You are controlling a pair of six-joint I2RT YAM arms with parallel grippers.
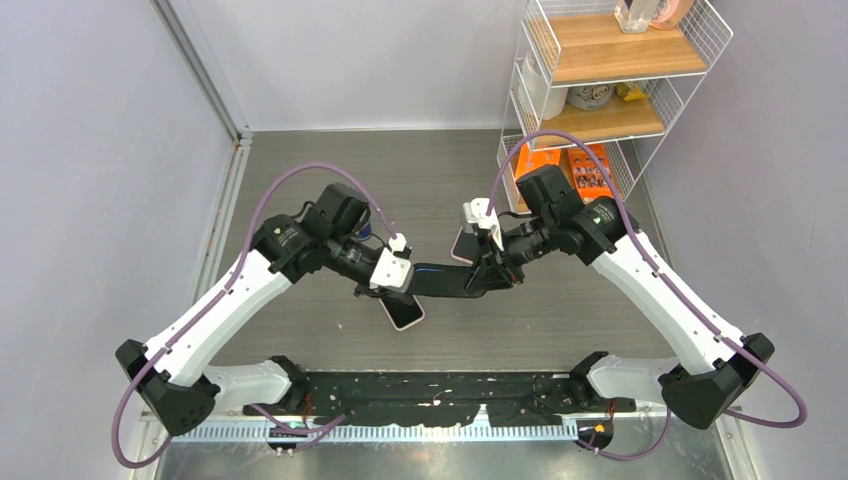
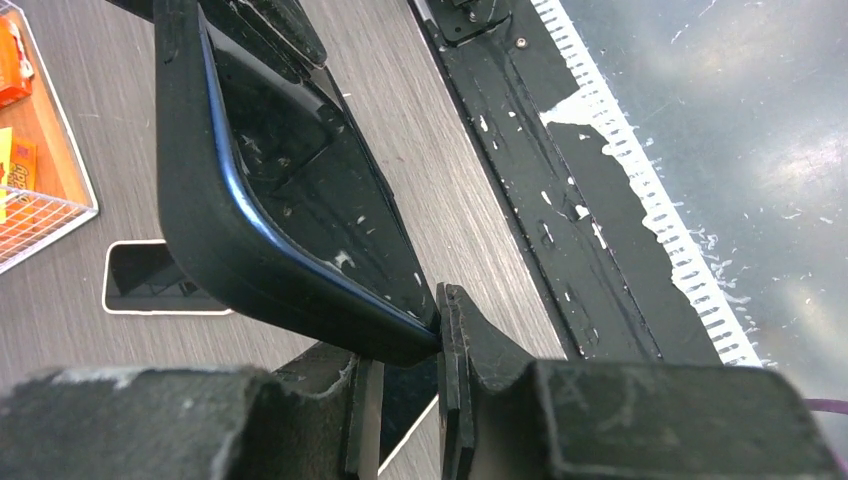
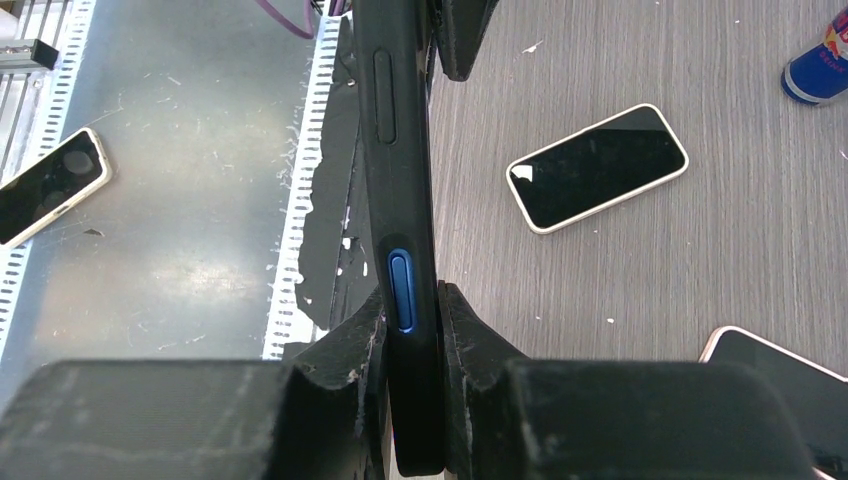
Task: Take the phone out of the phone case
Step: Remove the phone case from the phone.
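Observation:
A black phone case [image 1: 450,282] hangs above the table between my two grippers. The phone [image 2: 300,170] sits inside it, dark screen showing, with a thin blue edge along the case's lip. My right gripper [image 3: 412,300] is shut on one end of the case [image 3: 405,180], squeezing its flat faces just below a blue side button [image 3: 402,290]. My left gripper [image 2: 405,330] has the opposite corner of the case [image 2: 200,200] wedged between its fingertips, pressed against the right finger [image 2: 460,330]. From above, the left gripper [image 1: 405,283] and right gripper [image 1: 490,272] face each other.
Spare white-edged phones lie on the table [image 1: 402,312], [image 3: 597,167], [image 3: 780,380]; another rests on the metal surface [image 3: 50,185]. A drinks can [image 3: 818,65] stands far off. A wire shelf unit [image 1: 600,90] fills the back right. A black rail [image 1: 420,395] runs along the near edge.

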